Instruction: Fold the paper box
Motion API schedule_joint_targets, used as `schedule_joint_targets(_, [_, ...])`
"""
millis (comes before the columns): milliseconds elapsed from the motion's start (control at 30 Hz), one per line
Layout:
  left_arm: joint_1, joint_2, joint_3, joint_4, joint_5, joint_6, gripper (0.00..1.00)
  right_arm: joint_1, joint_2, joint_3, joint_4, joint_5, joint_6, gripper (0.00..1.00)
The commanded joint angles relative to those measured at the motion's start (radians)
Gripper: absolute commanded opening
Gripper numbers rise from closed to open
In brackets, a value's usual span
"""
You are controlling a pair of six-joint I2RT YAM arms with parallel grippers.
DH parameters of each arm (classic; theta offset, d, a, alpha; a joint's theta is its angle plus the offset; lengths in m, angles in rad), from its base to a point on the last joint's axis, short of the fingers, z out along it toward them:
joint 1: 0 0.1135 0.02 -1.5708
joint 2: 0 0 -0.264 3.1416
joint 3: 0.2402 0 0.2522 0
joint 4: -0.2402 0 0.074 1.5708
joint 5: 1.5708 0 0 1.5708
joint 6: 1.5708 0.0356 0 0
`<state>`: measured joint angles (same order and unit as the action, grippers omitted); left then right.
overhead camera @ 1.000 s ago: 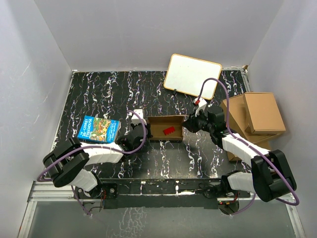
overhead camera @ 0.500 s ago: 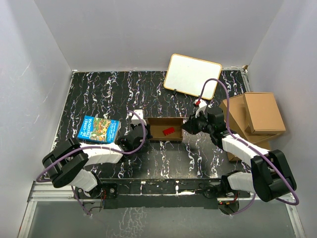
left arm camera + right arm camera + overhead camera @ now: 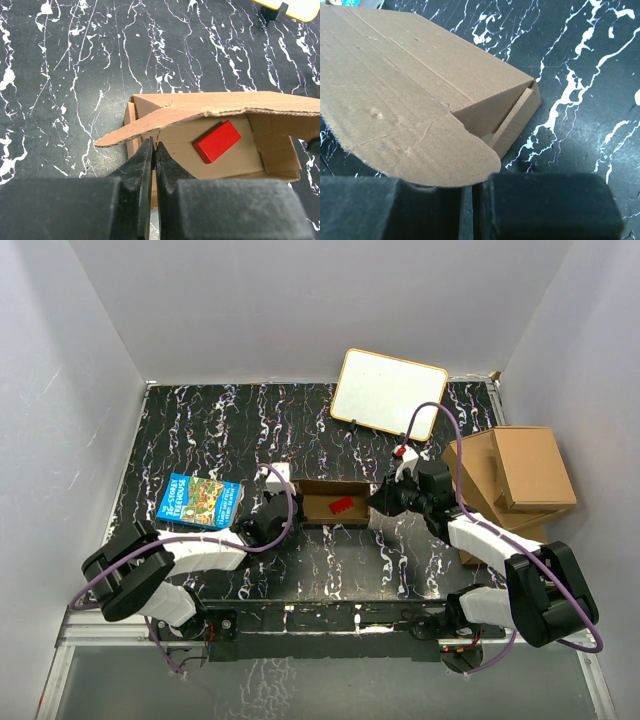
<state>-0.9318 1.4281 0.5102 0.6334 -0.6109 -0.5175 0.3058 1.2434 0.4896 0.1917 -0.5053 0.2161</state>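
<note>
Paper box (image 3: 335, 502) sits at table (image 3: 200, 430) centre, btwn both arms, lid flap raised and a red block (image 3: 217, 141) lying inside. Left gripper (image 3: 154, 148): fingers (image 3: 142, 167) pressed together at the box's near-left corner, under the flap edge. Right gripper (image 3: 468, 192): fingers almost touching at the opp. end, a rounded flap tab over the tips; pinch on the tab cannot be confirmed. Blue book (image 3: 199, 500) lies left of the box, apart from it
</note>
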Motion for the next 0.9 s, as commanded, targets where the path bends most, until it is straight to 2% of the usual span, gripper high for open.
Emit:
schedule_joint_targets(0, [-0.009,-0.055,-0.009,-0.051,0.041,-0.015,0.04,0.004,0.008,-0.031,0.011,-0.011,0.033,0.12])
schedule_joint_targets(400, [-0.010,-0.250,-0.061,-0.190,0.108,-0.055,0.28,0.002,0.005,-0.040,0.036,0.016,0.038,0.11])
schedule_joint_targets(733, [-0.006,-0.569,-0.066,-0.445,0.352,-0.086,0.33,0.001,-0.004,-0.039,0.042,0.003,0.033,0.11])
schedule_joint_targets(867, [-0.005,-0.676,0.020,-0.554,0.389,-0.068,0.42,-0.001,-0.002,-0.039,0.040,-0.001,0.033,0.11])
